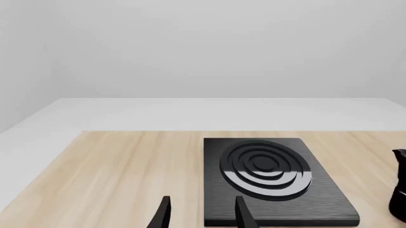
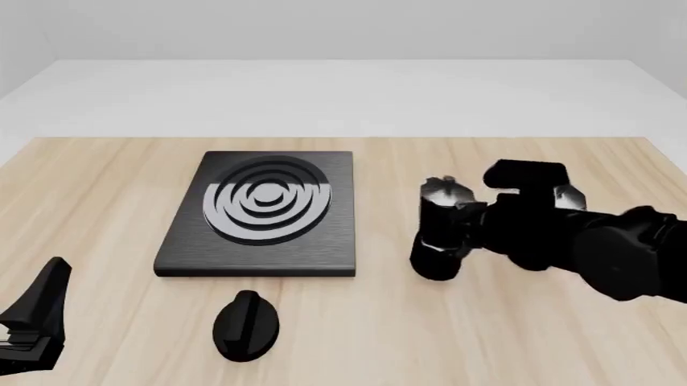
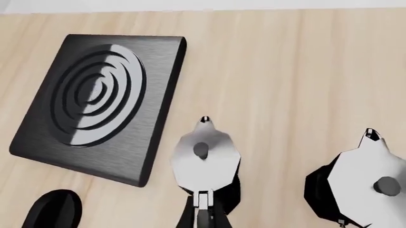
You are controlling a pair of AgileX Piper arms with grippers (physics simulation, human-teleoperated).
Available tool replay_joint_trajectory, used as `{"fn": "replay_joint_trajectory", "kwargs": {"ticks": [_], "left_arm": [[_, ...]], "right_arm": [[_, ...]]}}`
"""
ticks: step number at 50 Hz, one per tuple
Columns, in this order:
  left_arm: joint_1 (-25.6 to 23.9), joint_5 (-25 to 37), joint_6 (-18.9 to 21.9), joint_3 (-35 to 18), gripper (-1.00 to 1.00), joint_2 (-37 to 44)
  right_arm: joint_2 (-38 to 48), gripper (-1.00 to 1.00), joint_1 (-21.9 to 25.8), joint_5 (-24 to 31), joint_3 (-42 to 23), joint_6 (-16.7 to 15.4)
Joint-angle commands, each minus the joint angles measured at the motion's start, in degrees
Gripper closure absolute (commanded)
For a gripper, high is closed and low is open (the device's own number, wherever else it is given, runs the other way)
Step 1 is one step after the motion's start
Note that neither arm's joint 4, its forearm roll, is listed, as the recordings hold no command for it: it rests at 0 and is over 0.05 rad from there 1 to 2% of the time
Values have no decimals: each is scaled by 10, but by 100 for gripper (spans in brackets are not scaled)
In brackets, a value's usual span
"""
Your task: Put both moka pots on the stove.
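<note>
Closest to you, your left gripper waits low at the near left table edge, fingers spread, holding nothing. Your right gripper is clamped on one pot's handle, right of the stove: black faceted body, silvery lid, small knob. The second pot stands beside it. A black knob lies before the stove.

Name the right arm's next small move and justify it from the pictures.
Probably lift the nearer moka pot a little: the right claw looks closed on its handle, yet the pot seems to stand on the table beside the stove, whose burner rings are bare.
</note>
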Motion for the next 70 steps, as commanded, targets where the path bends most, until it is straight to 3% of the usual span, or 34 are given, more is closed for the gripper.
{"fn": "replay_joint_trajectory", "kwargs": {"ticks": [1,25,53,70], "left_arm": [[0,0,0,0,-100,0],[0,0,0,0,-100,0],[0,0,0,0,-100,0],[0,0,0,0,-100,0]], "right_arm": [[-39,100,3,21,-30,-17],[-60,100,13,61,-96,-51],[36,100,45,100,-288,-66],[89,100,53,107,-355,-61]]}}
